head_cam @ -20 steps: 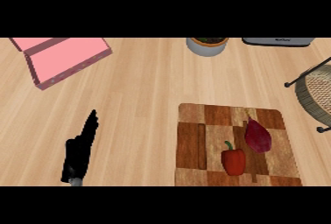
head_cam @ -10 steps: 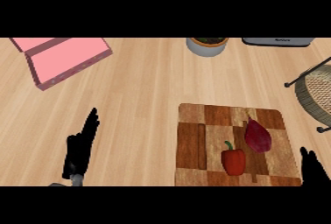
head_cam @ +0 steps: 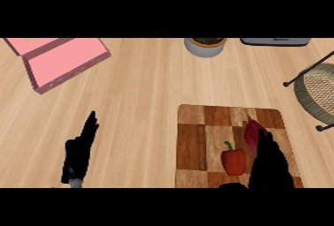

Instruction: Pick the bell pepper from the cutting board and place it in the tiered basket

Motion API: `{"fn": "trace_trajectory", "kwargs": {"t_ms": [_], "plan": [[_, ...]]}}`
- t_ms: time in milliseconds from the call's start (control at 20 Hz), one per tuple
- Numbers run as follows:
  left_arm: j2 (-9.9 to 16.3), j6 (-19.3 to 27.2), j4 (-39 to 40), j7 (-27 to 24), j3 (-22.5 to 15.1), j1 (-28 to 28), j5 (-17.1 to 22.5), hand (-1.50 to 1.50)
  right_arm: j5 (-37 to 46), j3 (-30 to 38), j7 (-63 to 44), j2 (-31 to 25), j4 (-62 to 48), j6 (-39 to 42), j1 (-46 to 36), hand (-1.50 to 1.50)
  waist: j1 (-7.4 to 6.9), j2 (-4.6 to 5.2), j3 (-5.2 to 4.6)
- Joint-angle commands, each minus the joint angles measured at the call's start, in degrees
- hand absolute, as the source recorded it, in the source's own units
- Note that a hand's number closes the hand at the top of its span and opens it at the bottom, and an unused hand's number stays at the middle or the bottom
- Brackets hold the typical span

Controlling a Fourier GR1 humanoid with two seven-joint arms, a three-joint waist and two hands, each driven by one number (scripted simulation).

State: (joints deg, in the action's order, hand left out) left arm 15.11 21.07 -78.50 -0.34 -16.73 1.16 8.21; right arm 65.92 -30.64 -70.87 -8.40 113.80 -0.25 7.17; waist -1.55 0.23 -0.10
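Your right hand (head_cam: pixel 271 165) sits at the lower right of the frame, fingers straight and together, holding nothing, over the right part of the cutting board (head_cam: pixel 195 141). The red bell pepper (head_cam: pixel 233 160) stands just left of it, stem toward the frame's top, so this hand is the nearer one. A dark red vegetable (head_cam: pixel 252 131) lies just above. The tiered basket (head_cam: pixel 317 90) waits at the right edge. Your left hand (head_cam: pixel 79 152) rests open at lower left.

Light wooden plank counter (head_cam: pixel 150 88) carries: checkered wooden cutting board (head_cam: pixel 195 137), open pink box (head_cam: pixel 58 59), grey plant pot (head_cam: pixel 205 46), wicker tiered basket (head_cam: pixel 320 90).
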Motion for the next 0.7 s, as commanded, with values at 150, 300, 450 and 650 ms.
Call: {"fn": "trace_trajectory", "kwargs": {"t_ms": [150,300,450,650], "plan": [[-0.8,0.8,-0.9,1.1,-0.2,1.2,-0.3,0.00,0.1,3.0,-13.4,8.1,-6.5,13.4,-4.5,-1.50,0.53,-0.04,-0.03],[-1.3,0.0,2.3,-1.6,0.8,-0.1,-0.3,0.00,-1.3,2.3,-14.3,8.3,-10.0,12.4,-7.0,-1.50,0.71,0.14,-0.05],[0.4,-0.7,0.1,2.1,2.2,-0.2,0.9,0.00,-3.0,5.6,-13.6,8.3,-9.3,15.6,-8.7,-1.50,1.06,-0.09,0.03],[0.4,-1.4,1.3,0.0,2.5,1.0,0.6,0.00,-5.1,11.7,-9.7,8.3,-13.8,14.9,-10.4,-1.50,1.15,-0.01,0.05]]}}
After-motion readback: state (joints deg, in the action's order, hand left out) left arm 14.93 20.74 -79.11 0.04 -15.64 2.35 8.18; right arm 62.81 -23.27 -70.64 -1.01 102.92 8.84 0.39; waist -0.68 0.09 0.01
